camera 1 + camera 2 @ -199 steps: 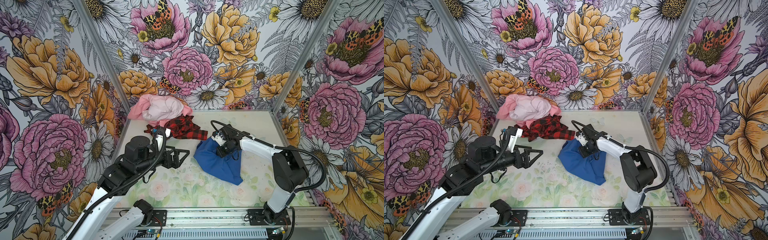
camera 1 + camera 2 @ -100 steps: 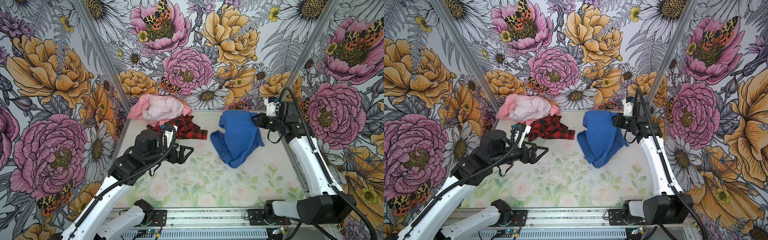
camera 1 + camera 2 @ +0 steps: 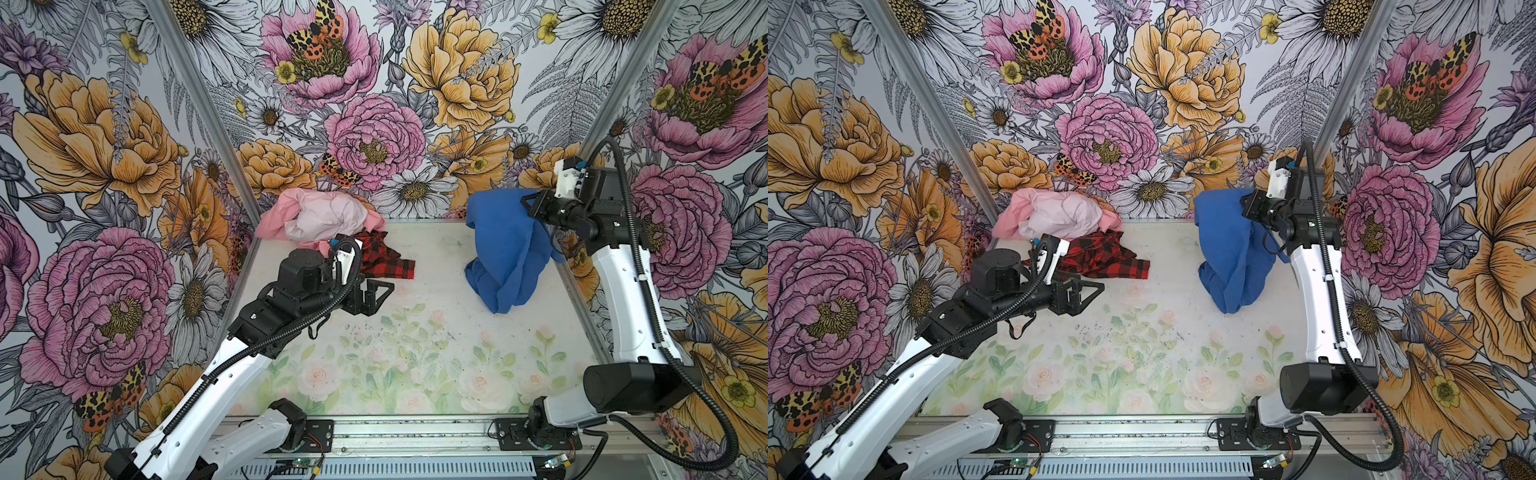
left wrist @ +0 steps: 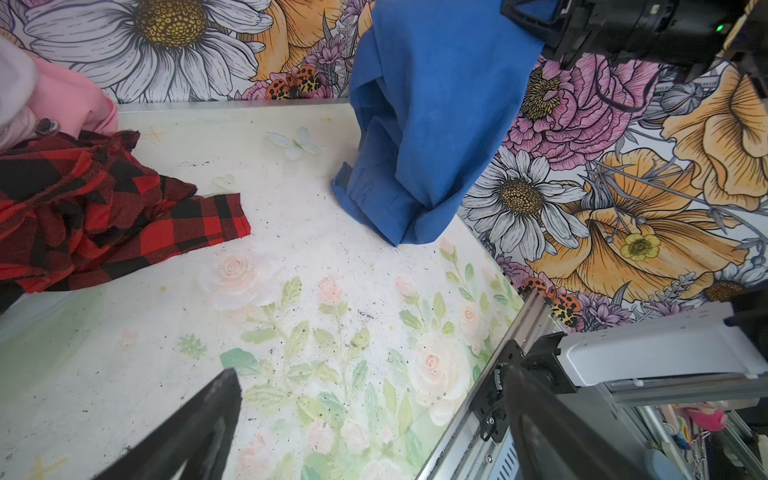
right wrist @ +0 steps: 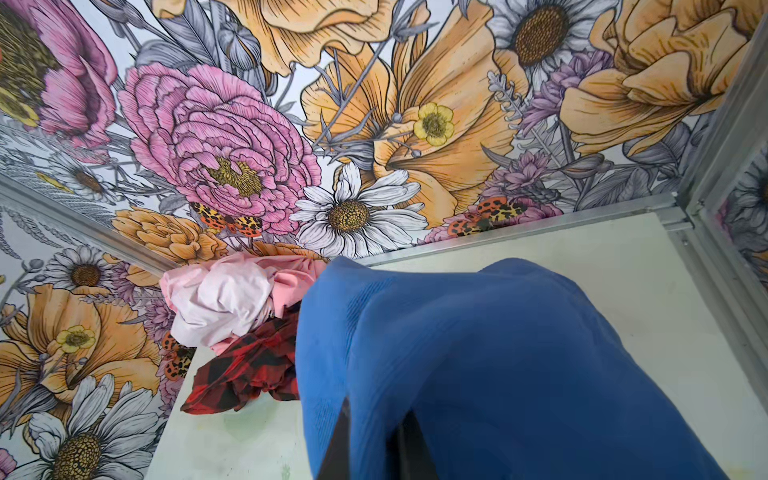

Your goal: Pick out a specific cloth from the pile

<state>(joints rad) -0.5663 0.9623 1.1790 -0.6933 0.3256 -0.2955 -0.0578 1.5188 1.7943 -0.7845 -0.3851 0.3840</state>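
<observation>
Fabric heaps up at about eleven o'clock of the tabletop [image 3: 415, 345] in both top views. This is the pile [image 3: 320, 218], pink and pale pink folds against the back wall [image 3: 415, 124], with the plaid cloth [image 3: 386, 264] spilling off its near edge.

Your left gripper [image 3: 380, 297] hovers just beside that plaid edge, jaws spread wide and holding nothing. My read is that it waits there clear of the work, ready to pin the pile should anything drag along. Bare tabletop separates it from what you want.

At about two o'clock the cloth [image 3: 505, 249] hangs from your right gripper [image 3: 534, 208], which is raised high with its jaws pinched narrow on an upper fold. I judge the height is meant to lift the fabric free of the pile, and the cloth is well apart from it. The lower end seems to rest on or brush the tabletop, though I cannot tell for certain.

The cloth is plain royal blue with no pattern, soft and limp, draping in long vertical folds. The left wrist view shows a stitched hem [image 4: 365, 195] at its lowest corner.
</observation>
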